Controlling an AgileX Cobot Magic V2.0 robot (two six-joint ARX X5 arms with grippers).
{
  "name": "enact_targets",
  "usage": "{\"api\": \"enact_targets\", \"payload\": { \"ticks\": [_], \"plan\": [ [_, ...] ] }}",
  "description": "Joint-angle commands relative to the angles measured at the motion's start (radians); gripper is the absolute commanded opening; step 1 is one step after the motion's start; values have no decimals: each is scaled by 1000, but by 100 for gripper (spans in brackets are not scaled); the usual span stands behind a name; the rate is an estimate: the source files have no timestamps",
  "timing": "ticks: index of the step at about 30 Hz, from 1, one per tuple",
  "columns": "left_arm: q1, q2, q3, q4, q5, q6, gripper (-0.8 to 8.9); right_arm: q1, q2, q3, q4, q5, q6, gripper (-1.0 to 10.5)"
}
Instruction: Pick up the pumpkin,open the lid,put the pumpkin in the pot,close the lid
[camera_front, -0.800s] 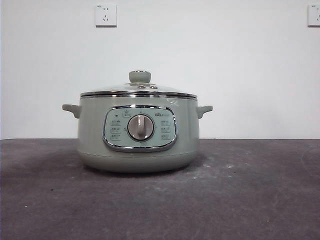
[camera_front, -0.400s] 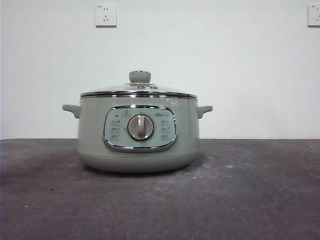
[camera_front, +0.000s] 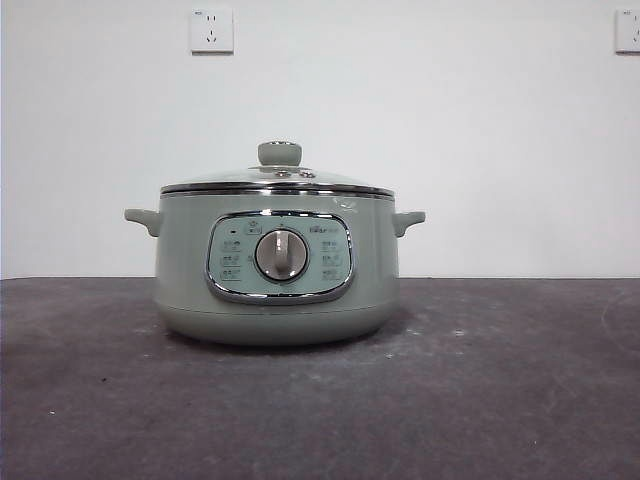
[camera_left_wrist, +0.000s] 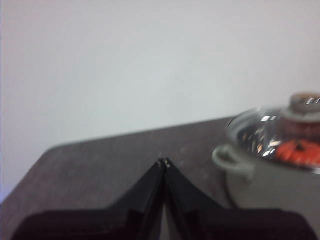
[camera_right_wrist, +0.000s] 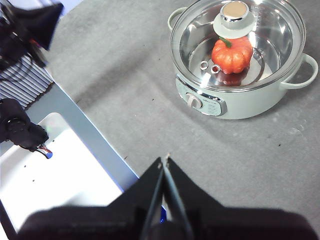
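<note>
The sage-green pot (camera_front: 277, 270) stands in the middle of the dark table with the glass lid (camera_front: 278, 180) seated on its rim. Through the lid (camera_right_wrist: 237, 42) the orange pumpkin (camera_right_wrist: 231, 54) lies inside the pot (camera_right_wrist: 240, 100), and it shows again as an orange blur (camera_left_wrist: 299, 151) in the left wrist view. My left gripper (camera_left_wrist: 164, 162) is shut and empty, well off to one side of the pot (camera_left_wrist: 270, 185). High above the table, away from the pot, my right gripper (camera_right_wrist: 164, 159) is shut with nothing in it. Neither arm shows in the front view.
A white tray-like surface with a blue edge (camera_right_wrist: 65, 165) and black cabling (camera_right_wrist: 20, 132) lie beside the table in the right wrist view. Two wall sockets (camera_front: 211, 30) sit on the white wall behind the pot.
</note>
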Motion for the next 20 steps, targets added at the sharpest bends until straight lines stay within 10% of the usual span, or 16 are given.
{"api": "enact_targets", "payload": {
  "ticks": [1,20],
  "plan": [
    [3,-38,-61,18,-30,-29,-4,2,-4,-1,-13,2,9,1],
    [4,-205,-220,-164,-47,-31,-4,1,-4,-1,-13,2,9,1]
  ]
}}
